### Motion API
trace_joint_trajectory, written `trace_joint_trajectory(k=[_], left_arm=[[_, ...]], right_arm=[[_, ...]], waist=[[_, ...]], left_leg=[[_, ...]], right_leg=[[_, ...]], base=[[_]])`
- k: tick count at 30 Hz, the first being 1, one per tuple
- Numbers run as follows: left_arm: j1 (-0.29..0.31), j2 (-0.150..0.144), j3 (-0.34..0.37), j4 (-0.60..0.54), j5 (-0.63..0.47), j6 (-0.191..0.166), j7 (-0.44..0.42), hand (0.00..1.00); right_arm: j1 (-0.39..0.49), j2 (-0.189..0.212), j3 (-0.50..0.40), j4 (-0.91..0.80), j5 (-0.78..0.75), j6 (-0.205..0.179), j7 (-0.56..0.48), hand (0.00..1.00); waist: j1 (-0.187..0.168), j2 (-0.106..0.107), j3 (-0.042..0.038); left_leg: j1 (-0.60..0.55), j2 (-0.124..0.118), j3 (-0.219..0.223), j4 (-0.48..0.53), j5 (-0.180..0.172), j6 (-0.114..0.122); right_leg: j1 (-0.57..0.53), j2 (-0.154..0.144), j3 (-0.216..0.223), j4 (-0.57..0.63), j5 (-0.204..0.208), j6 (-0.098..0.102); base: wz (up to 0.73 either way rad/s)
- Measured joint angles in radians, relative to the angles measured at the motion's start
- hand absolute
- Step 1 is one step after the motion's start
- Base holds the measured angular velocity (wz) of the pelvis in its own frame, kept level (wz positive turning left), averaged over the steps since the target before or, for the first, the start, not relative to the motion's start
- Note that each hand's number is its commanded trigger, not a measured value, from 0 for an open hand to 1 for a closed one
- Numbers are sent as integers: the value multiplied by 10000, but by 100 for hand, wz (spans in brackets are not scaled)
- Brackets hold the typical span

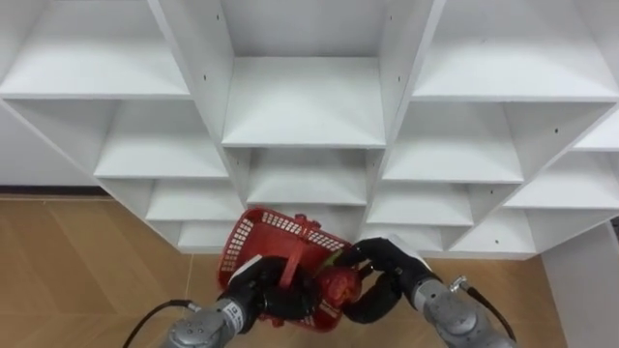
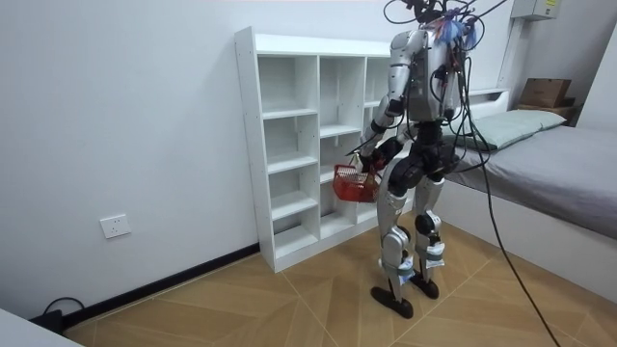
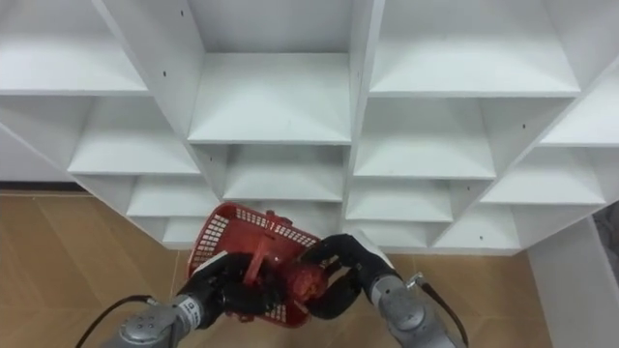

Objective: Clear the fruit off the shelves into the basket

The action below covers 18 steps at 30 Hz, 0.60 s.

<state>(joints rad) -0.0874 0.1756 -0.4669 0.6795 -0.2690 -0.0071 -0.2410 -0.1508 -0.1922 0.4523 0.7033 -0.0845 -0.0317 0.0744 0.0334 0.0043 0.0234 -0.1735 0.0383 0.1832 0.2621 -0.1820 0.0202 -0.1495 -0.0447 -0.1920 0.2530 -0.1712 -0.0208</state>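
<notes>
In the left eye view, we see the left hand [image 1: 253, 290] curled round the handle of the red basket [image 1: 263, 232] and the right hand [image 1: 385, 269] clasping a red fruit [image 1: 338, 285] at its edge. In the room view, the robot faces the white closet [image 2: 308, 44].

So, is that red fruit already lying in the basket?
No, held: the right hand curls round the red fruit at the rim of the basket; the left hand grips its handle.

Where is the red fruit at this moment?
Low centre in the left eye view: the red fruit is gripped by the right hand at the right edge of the red basket, which the left hand holds.
</notes>
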Motion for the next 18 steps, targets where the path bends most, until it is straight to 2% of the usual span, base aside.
trace_joint_trajectory(k=[6, 9, 13, 14, 15, 16, 17, 18], left_arm=[[-44, -87, -564, 9, 7, -6, -345, 100], [-47, -132, -845, 19, 55, -6, -536, 100], [-48, -174, -886, 18, 51, -5, -595, 100], [-48, -174, -883, 18, 51, -5, -600, 100], [-54, -178, -881, 18, 51, -5, -656, 100], [-60, -189, -874, 17, 45, -5, -697, 100], [-63, -195, -874, 17, 45, -5, -704, 100], [-79, -195, -871, 17, 45, -5, -721, 100]], right_arm=[[-334, 94, 56, 356, -2, 0, -281, 100], [-481, 273, 64, 375, -1, 0, -450, 100], [-499, 319, 160, 377, -31, 0, -600, 100], [-514, 328, 169, 377, -40, 0, -611, 83], [-540, 343, 171, 378, -58, 0, -617, 53], [-574, 365, 171, 408, -60, 0, -633, 17], [-599, 378, 171, 444, -60, 0, -646, 0], [-659, 400, 171, 527, -60, 0, -657, 0]], waist=[[1, 46, 11], [-15, 49, 10], [-10, 51, 11], [-12, 51, 12], [-13, 52, 12], [-12, 50, 13], [-14, 50, 14], [-15, 50, 14]], left_leg=[[-81, -2, -57, 48, 0, -1], [-80, 1, -74, 67, 2, -2], [-83, -7, -93, 89, 2, -1], [-85, -8, -92, 89, 2, -1], [-85, -10, -91, 89, 3, 0], [-86, -10, -91, 90, 3, 0], [-86, -10, -91, 90, 3, 0], [-88, -12, -90, 90, 3, 0]], right_leg=[[-51, 11, -14, 2, 0, 0], [-37, 14, -25, 4, 0, -1], [-15, 2, -47, 15, 0, 0], [-17, 2, -45, 15, 0, 0], [-18, 1, -44, 15, 0, 0], [-18, 2, -43, 14, -1, 0], [-18, 2, -42, 13, -1, 0], [-19, 2, -41, 7, -3, 1]], base=[[1], [0], [0], [0], [0], [0], [0], [0]])
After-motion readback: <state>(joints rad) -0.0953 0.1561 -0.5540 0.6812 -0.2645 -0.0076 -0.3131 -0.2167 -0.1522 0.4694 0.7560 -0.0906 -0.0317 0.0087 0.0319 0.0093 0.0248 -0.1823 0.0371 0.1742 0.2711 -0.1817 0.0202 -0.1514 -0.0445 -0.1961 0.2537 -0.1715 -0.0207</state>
